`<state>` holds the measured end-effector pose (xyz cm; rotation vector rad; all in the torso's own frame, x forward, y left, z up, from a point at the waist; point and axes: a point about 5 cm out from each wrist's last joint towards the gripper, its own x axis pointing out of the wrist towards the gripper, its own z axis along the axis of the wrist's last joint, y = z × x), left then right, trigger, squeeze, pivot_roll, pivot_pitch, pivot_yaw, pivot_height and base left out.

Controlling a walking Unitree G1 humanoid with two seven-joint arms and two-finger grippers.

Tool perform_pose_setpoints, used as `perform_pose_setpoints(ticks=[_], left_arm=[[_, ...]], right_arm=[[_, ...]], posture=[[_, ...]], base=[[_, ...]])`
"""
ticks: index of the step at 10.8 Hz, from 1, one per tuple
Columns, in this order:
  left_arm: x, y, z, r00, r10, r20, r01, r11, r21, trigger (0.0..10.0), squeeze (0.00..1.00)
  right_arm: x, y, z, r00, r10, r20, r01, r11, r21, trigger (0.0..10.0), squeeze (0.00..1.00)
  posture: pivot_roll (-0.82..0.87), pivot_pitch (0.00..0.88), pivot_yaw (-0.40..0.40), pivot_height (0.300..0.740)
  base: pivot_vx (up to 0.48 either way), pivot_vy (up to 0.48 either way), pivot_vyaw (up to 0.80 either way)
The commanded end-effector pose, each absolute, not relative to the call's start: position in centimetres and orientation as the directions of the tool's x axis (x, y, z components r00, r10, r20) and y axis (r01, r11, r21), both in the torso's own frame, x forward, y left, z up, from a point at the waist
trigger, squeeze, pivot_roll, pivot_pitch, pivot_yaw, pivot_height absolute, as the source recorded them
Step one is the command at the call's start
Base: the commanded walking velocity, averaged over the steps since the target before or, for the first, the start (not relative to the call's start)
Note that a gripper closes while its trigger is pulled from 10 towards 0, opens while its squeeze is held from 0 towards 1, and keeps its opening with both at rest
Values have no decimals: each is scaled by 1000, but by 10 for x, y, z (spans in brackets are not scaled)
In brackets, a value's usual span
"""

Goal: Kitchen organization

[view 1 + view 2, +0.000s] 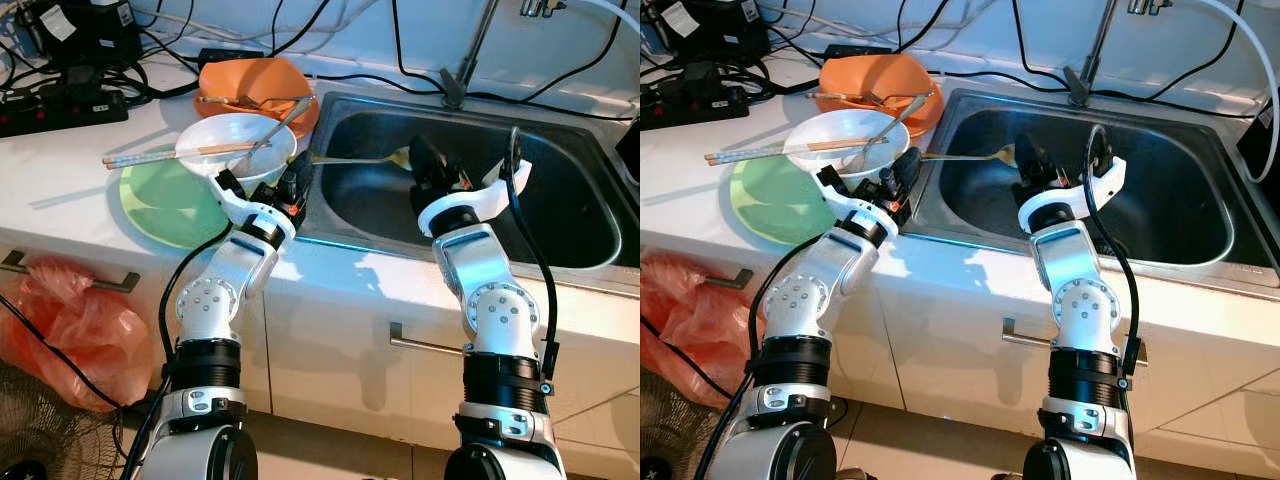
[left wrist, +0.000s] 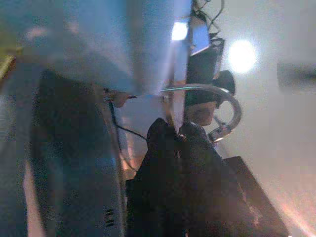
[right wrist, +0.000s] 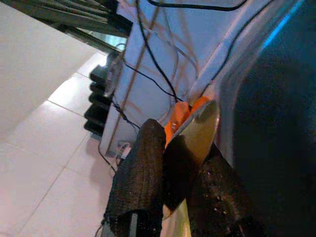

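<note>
While both arms reach forward over the desk edge, the scene reads as follows.

Desk point(image 1: 70, 170): white, carrying the dishes to the left of the sink.

Sink point(image 1: 560, 215): steel basin set into the desk, dark inside.

Green plate point(image 1: 160, 205): flat on the desk, just beside the sink's left rim, under the white bowl's near side.

Orange bowl point(image 1: 255, 80): behind the white bowl, utensils lying across it.

White bowl point(image 1: 225, 145): on the green plate's far edge, chopsticks point(image 1: 170, 154) laid over its rim.

Gold spoon point(image 1: 355, 159): stretched across the sink's left rim, handle end at the left pincer, bowl end at the right pincer.

Left pincer point(image 1: 292, 180): at the sink's left rim, fingers closed on the spoon's thin handle.

Right pincer point(image 1: 425, 165): over the basin, fingers pressed around the spoon's bowl end.
</note>
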<state>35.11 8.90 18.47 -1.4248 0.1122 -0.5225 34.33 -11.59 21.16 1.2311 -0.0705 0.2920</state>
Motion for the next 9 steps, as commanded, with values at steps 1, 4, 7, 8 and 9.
perform_pose_setpoints(ticks=[1, 4, 7, 8, 9], left_arm=[[349, 66, 197, 859, -430, 277, 309, 4, -951, 10000, 1000], [349, 66, 199, 855, -435, 282, 327, 31, -944, 10000, 1000], [345, 68, 201, 847, -455, 276, 354, 94, -930, 10000, 1000], [342, 66, 204, 834, -477, 278, 377, 124, -918, 10000, 1000], [339, 66, 203, 829, -490, 270, 381, 142, -914, 10000, 1000]], right_arm=[[347, -103, 217, 963, 184, 196, -242, 277, 930, 10000, 0], [349, -105, 219, 962, 178, 205, -247, 266, 932, 10000, 0], [351, -112, 221, 969, 144, 203, -236, 279, 931, 10000, 0], [353, -115, 222, 971, 129, 203, -232, 285, 930, 10000, 0], [354, -118, 223, 973, 116, 199, -225, 292, 930, 10000, 0]], posture=[[60, 87, -44, 740], [63, 87, -43, 740], [63, 88, -42, 740], [63, 86, -42, 740], [64, 86, -42, 740]], base=[[0, 0, 0], [0, 0, 0], [0, 0, 0], [0, 0, 0], [0, 0, 0]])
